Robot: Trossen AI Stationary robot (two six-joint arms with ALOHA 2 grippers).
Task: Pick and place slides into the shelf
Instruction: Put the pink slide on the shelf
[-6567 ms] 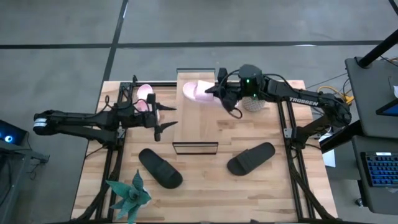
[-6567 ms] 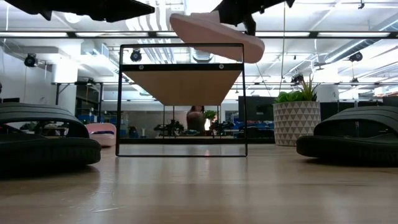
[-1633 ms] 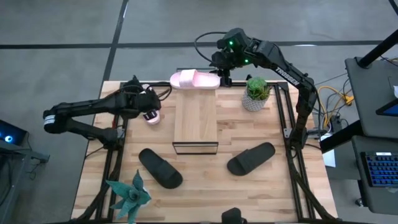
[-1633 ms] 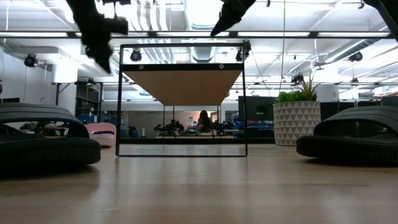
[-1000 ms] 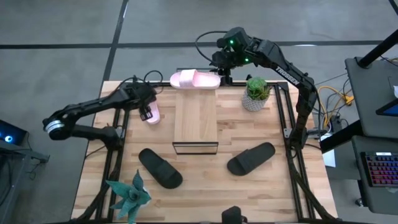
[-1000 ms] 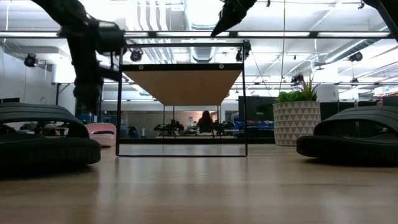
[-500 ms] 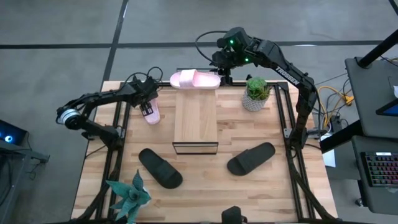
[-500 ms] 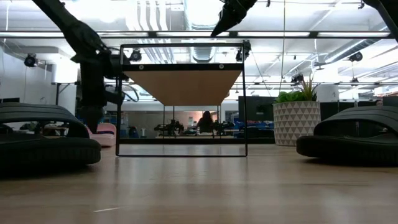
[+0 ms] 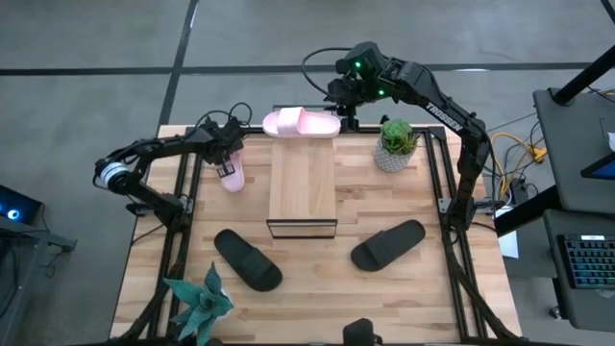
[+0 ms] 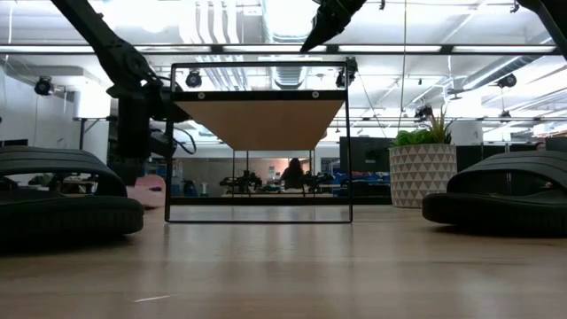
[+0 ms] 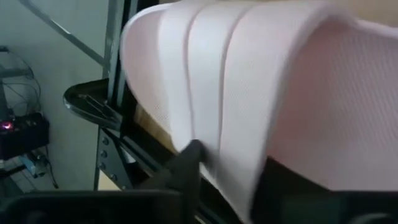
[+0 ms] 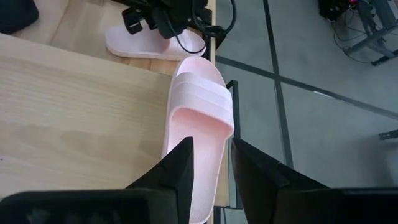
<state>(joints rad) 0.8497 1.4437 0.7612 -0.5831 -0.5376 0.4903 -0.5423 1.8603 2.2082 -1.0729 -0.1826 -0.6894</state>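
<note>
Though the left gripper [image 9: 229, 165] hides much of the pink slide [image 9: 232, 176] on the table left of the shelf [image 9: 302, 187], its fingers [image 11: 186, 165] straddle the ribbed strap; whether they grip it I cannot tell. The second pink slide [image 9: 301, 122] lies across the shelf's far end; the right gripper [image 9: 346, 104] hovers just beside it, fingers narrowly apart, holding nothing. Two black slides [image 9: 248, 259] sit on the table nearer the front; no lettering is readable.

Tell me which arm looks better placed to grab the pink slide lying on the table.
The left. Its left gripper is already right at that pink slide beside the shelf. The right gripper sits beyond the other pink slide on the shelf's far end.
</note>
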